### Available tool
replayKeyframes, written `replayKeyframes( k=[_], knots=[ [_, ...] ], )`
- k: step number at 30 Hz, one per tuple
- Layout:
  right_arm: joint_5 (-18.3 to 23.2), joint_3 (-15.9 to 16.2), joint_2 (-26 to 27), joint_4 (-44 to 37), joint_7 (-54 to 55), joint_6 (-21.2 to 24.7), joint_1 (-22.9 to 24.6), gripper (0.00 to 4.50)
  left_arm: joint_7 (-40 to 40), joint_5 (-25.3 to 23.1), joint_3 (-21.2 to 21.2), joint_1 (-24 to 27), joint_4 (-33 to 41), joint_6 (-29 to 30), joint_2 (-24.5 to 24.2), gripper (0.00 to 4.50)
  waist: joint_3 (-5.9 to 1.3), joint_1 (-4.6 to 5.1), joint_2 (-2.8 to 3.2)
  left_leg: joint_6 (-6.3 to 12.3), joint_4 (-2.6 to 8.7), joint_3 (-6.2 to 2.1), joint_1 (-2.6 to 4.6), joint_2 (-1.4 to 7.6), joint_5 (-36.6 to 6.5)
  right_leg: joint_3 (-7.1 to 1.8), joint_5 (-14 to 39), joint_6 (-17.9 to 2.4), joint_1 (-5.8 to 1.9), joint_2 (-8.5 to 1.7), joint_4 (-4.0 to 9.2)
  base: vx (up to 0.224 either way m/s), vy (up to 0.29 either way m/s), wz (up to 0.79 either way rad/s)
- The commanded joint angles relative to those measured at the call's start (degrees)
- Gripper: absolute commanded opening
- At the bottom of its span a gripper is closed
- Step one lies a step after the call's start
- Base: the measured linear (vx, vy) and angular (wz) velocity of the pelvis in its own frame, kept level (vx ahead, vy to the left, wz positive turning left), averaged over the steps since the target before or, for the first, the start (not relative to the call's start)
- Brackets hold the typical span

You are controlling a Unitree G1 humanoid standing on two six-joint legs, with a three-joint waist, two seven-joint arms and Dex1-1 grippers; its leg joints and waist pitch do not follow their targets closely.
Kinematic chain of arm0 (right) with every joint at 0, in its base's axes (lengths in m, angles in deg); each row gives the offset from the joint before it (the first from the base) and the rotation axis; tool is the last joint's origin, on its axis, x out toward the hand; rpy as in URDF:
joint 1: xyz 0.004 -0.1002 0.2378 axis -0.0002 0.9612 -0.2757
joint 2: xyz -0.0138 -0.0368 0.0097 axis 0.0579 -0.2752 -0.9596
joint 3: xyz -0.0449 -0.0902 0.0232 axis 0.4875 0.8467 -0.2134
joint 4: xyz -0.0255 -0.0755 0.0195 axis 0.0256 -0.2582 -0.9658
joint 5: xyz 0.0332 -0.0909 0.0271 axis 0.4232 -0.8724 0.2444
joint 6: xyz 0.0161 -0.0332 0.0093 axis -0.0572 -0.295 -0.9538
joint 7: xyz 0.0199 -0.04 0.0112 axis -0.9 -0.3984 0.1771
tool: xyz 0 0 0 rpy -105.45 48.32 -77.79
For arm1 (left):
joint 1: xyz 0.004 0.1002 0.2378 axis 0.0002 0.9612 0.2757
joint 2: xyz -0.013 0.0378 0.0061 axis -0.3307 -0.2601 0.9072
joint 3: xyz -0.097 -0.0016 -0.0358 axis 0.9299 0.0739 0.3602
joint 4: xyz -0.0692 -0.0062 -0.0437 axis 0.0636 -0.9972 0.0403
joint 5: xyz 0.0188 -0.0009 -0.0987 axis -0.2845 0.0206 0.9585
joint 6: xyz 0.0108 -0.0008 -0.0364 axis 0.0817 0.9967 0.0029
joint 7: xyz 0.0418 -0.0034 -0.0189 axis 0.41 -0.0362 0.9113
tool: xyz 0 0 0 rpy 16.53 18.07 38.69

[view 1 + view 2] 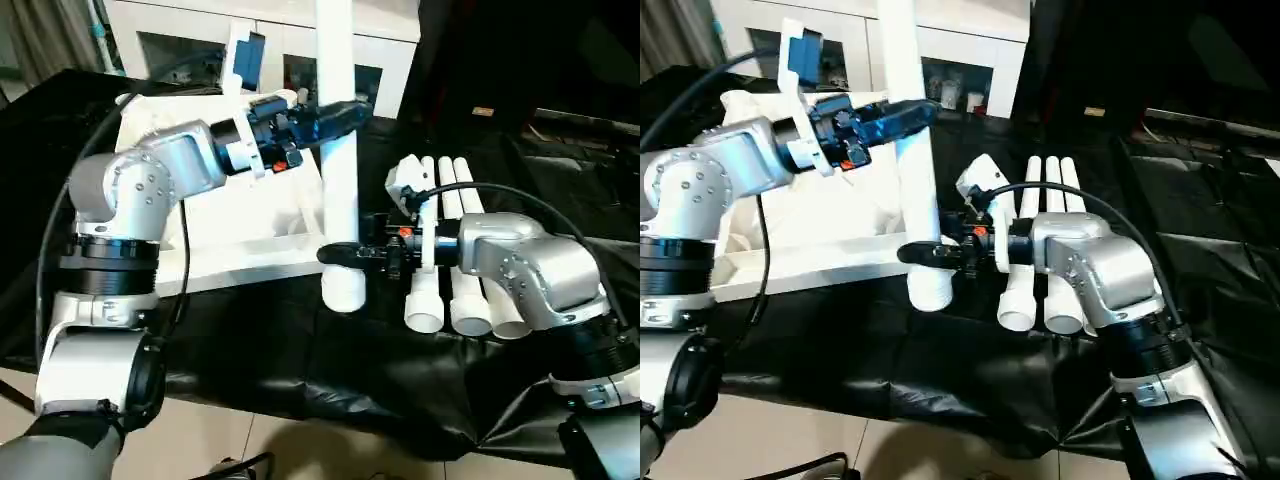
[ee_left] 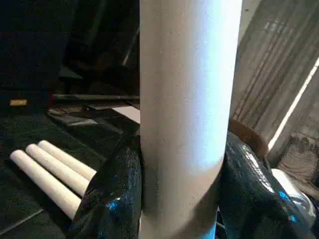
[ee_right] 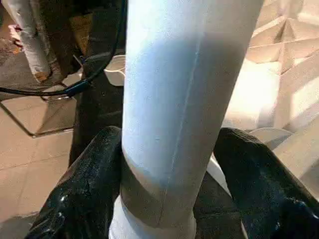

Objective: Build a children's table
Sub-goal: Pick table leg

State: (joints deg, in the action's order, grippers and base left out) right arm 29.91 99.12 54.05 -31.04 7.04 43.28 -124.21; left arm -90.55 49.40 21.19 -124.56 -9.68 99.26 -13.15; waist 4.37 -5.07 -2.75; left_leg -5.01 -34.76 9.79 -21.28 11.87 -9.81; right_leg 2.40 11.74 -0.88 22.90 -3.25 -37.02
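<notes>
One white tube leg [image 1: 338, 190] stands upright, held by my left gripper. My left gripper [image 1: 345, 112] is shut on its upper part, black fingers [image 2: 112, 199] on both sides of the tube. My right gripper [image 1: 340, 255] is not yet shut on it low down, fingers [image 3: 84, 199] around the tube just above its bottom end. That end hangs beside the near right corner of the white table top [image 1: 240, 240], which lies underside up, ribs [image 3: 289, 45] showing. I cannot tell whether the leg touches a corner socket. Three more white legs [image 1: 455, 290] lie side by side under my right forearm.
Everything rests on the black-draped work table [image 1: 300, 360], whose front edge drops to a tiled floor [image 1: 220, 440]. A white cabinet [image 1: 200, 30] stands behind. Dark gear [image 1: 580, 120] sits at the back right. A black cable [image 1: 180, 260] hangs from my left arm.
</notes>
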Motion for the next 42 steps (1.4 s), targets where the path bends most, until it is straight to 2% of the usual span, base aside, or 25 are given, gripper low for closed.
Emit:
replayKeyframes(
  k=[1, 7, 9, 13, 20, 23, 24, 25, 32, 33, 34, 37, 39, 40, 41, 42],
  knots=[
    [0.5, 0.0, -0.4, -0.7, -0.2, 1.4, -0.1, 3.06, -1.4, 0.1, -0.9, -1.2, 0.6, -0.4, -0.4, 1.72, -5.0, 0.04, 0.81, -0.79, 3.36, 0.09, 0.64, 0.58, -6.1, -2.31, -0.7, -13.6, -3.84, -3.35, 3.73, 0.0, 0.0, 0.0],
    [2.1, -0.4, 1.7, -0.5, 0.7, 3.5, 0.4, 3.06, -3.2, -0.7, -1.7, -1.1, 0.5, -1.3, -0.6, 1.72, -4.95, 0.0, 0.91, -1.16, 3.45, 0.07, 0.71, 0.65, -6.6, -2.31, 0.9, -13.4, -3.73, -3.48, 3.86, 0.0, 0.0, 0.0],
    [2.1, -0.4, 1.9, -0.4, 1.0, 3.6, 0.5, 3.06, -3.2, -0.7, -1.6, -1.1, 0.4, -1.4, -0.6, 1.72, -4.99, 0.03, 0.76, -1.24, 3.45, 0.06, 0.69, 0.65, -6.5, -2.31, 0.6, -13.3, -3.82, -3.43, 3.8, 0.0, 0.0, 0.0],
    [2.8, -0.9, 2.5, -0.3, 1.6, 4.6, 0.7, 3.06, -3.3, -0.8, -1.5, -0.9, 0.3, -1.6, -0.6, 1.72, -5.07, -0.04, 0.88, -1.34, 3.4, 0.06, 0.72, 0.63, -5.9, -2.33, -0.5, -13.4, -3.79, -3.44, 3.69, 0.0, 0.0, 0.0],
    [3.5, -1.5, 2.9, -0.3, 1.9, 6.3, 1.0, 2.45, -4.1, -1.0, -1.6, -0.9, 0.2, -2.2, -0.5, 1.72, -5.02, -0.03, 0.92, -1.53, 3.47, 0.05, 0.72, 0.62, -6.3, -2.33, -0.3, -13.4, -3.82, -3.46, 3.74, 0.0, 0.0, 0.0],
    [3.7, -1.6, 3.0, -0.3, 2.0, 6.4, 1.1, 2.39, -4.1, -1.1, -1.5, -0.8, 0.3, -2.2, -0.5, 1.72, -5.02, -0.06, 0.93, -1.67, 3.45, 0.05, 0.69, 0.61, -6.5, -2.34, 0.2, -13.2, -3.83, -3.5, 3.79, 0.0, 0.0, 0.0],
    [3.8, -1.8, 3.1, -0.1, 2.3, 6.4, 1.2, 2.12, -4.2, -1.0, -1.5, -0.8, 0.4, -2.1, -0.5, 1.72, -5.0, -0.05, 1.03, -1.75, 3.49, 0.02, 0.73, 0.66, -6.4, -2.31, 0.2, -13.2, -3.77, -3.5, 3.77, 0.0, 0.0, 0.0],
    [3.9, -1.9, 3.3, -0.1, 2.5, 6.5, 1.2, 2.05, -4.2, -1.0, -1.6, -0.8, 0.5, -2.1, -0.5, 1.72, -5.03, -0.04, 1.0, -1.75, 3.47, 0.03, 0.73, 0.66, -6.4, -2.31, 0.1, -13.2, -3.77, -3.49, 3.76, 0.0, 0.0, 0.0],
    [3.8, -2.6, 3.9, 0.3, 3.3, 6.3, 1.0, 1.9, -4.3, -1.3, -1.9, -0.5, 1.2, -2.6, -0.5, 1.72, -5.07, -0.04, 1.06, -1.68, 3.45, 0.02, 0.7, 0.64, -6.0, -2.32, -1.1, -13.4, -3.81, -3.46, 3.68, 0.0, 0.0, 0.0],
    [3.7, -3.0, 4.4, 0.5, 3.8, 6.1, 1.0, 1.89, -4.0, -0.4, -1.3, -0.7, 1.3, -1.2, -0.2, 2.28, -5.07, -0.07, 1.07, -1.73, 3.46, 0.02, 0.71, 0.64, -6.1, -2.31, -1.2, -13.5, -3.81, -3.47, 3.64, 0.0, 0.0, 0.0],
    [3.7, -3.3, 4.6, 0.7, 4.1, 6.0, 0.9, 1.89, -4.0, 0.3, -0.9, -0.8, 1.3, -0.3, -0.2, 2.42, -5.04, -0.02, 1.09, -1.81, 3.45, 0.04, 0.69, 0.6, -6.4, -2.31, -0.9, -13.5, -3.79, -3.47, 3.67, 0.0, 0.0, 0.0],
    [4.0, -4.9, 5.6, 1.5, 5.9, 5.4, 0.8, 1.88, -2.0, 0.3, 0.8, -0.8, 1.1, -2.0, 0.7, 2.51, -5.04, -0.07, 1.16, -2.1, 3.48, -0.02, 0.68, 0.64, -6.8, -2.3, -0.4, -13.7, -3.79, -3.58, 3.73, 0.0, 0.0, 0.0],
    [4.0, -5.2, 5.8, 1.6, 6.2, 5.3, 0.8, 1.88, -2.3, 0.1, 0.8, -0.6, 1.3, -2.7, 0.7, 2.8, -5.06, -0.12, 1.15, -2.07, 3.52, -0.04, 0.76, 0.64, -6.6, -2.29, -0.5, -13.5, -3.79, -3.52, 3.73, 0.0, 0.0, 0.0],
    [4.4, -6.8, 6.9, 1.9, 7.8, 4.3, 0.8, 1.88, 0.7, -0.6, 2.6, -0.3, 1.0, -6.1, 2.2, 2.8, -5.08, -0.15, 1.54, -2.2, 3.49, -0.09, 0.69, 0.66, -6.7, -2.31, -0.9, -13.5, -3.81, -3.54, 3.72, 0.0, 0.0, 0.0],
    [4.8, -8.0, 7.5, 2.1, 8.8, 4.1, 0.7, 1.88, 2.2, -1.0, 3.6, 0.0, 1.1, -8.1, 3.0, 2.86, -5.08, -0.06, 1.34, -2.22, 3.47, -0.06, 0.61, 0.67, -6.8, -2.32, -1.3, -13.7, -3.84, -3.57, 3.78, 0.0, 0.0, 0.0],
    [5.3, -9.5, 8.3, 2.2, 10.2, 3.6, 0.5, 1.87, 3.8, -1.0, 4.8, 0.4, 1.2, -10.1, 4.0, 2.86, -5.19, -0.2, 1.45, -2.34, 3.44, -0.13, 0.62, 0.67, -6.6, -2.25, -2.3, -14.1, -3.95, -3.61, 3.62, 0.0, 0.0, 0.0]
  ],
)
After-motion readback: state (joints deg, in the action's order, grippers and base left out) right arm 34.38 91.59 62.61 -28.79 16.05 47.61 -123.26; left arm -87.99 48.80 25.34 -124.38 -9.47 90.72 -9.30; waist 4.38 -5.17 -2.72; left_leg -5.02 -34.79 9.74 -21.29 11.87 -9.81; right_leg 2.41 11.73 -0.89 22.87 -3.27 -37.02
